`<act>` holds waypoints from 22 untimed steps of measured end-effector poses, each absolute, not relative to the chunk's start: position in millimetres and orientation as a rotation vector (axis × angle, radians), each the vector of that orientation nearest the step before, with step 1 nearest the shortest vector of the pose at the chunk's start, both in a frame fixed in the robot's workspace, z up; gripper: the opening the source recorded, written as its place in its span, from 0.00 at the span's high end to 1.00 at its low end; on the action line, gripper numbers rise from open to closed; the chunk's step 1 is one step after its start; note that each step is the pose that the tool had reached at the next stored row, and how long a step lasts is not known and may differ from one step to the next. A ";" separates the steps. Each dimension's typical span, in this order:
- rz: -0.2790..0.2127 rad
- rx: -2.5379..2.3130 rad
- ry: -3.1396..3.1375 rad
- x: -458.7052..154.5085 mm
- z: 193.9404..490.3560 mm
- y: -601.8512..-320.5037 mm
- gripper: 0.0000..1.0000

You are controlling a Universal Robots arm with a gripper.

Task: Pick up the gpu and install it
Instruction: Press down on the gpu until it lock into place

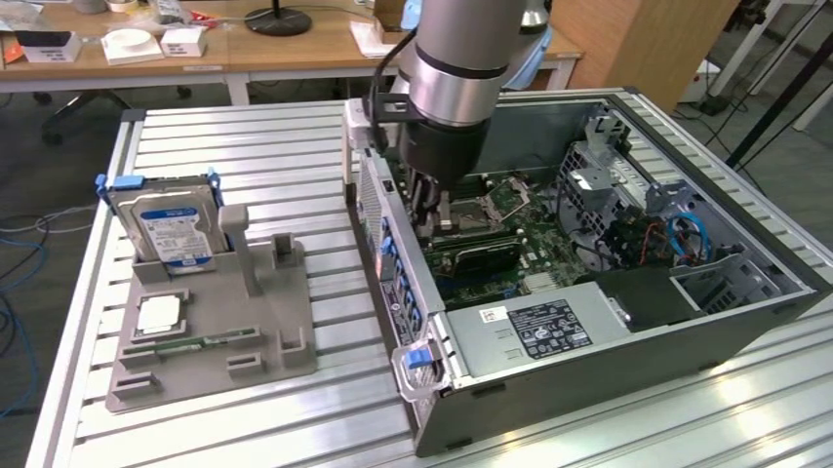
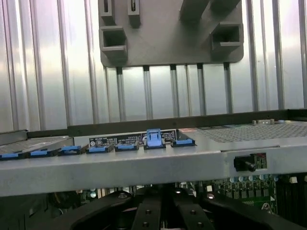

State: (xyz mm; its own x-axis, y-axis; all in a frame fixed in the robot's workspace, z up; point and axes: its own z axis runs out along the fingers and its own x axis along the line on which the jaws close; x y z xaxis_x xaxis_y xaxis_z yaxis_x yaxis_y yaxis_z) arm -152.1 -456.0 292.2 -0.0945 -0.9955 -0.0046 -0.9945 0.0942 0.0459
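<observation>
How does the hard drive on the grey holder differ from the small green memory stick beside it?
The hard drive stands upright in its slot; the memory stick stands on its long edge in the holder. The hard drive is broad and silver with a blue label and blue side rails; the memory stick is narrow and green. Both sit on the same grey holder, outside the computer case.

One open computer case surrounds the claw. Beside the claw, outside the case, one grey holder sits on the desk, carrying one hard drive, one processor chip and one memory stick. Seven blue clips line the case wall nearest the claw.
</observation>
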 end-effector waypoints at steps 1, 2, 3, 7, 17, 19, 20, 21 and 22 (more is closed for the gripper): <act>-0.058 2.096 -2.303 -148.2 292.0 -456.1 0.89; -0.058 2.096 -2.303 -144.7 291.9 -456.0 0.89; -0.058 2.097 -2.303 -140.6 291.9 -456.0 0.89; -0.058 2.098 -2.302 -122.4 291.1 -456.0 0.89; -0.041 2.103 -2.308 -85.9 280.6 -456.0 0.89; -0.039 2.104 -2.308 -79.0 277.5 -456.0 0.89; -0.038 2.104 -2.309 -75.4 275.9 -456.0 0.89; -0.037 2.104 -2.309 -71.9 274.3 -456.0 0.89; -0.036 2.105 -2.310 -68.0 272.7 -456.0 0.89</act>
State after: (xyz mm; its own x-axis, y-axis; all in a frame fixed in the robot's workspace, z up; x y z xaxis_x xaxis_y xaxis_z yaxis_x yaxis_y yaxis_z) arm -68.0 -456.0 272.7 -0.0927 -0.9957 -0.0031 -0.9953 0.0925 0.0279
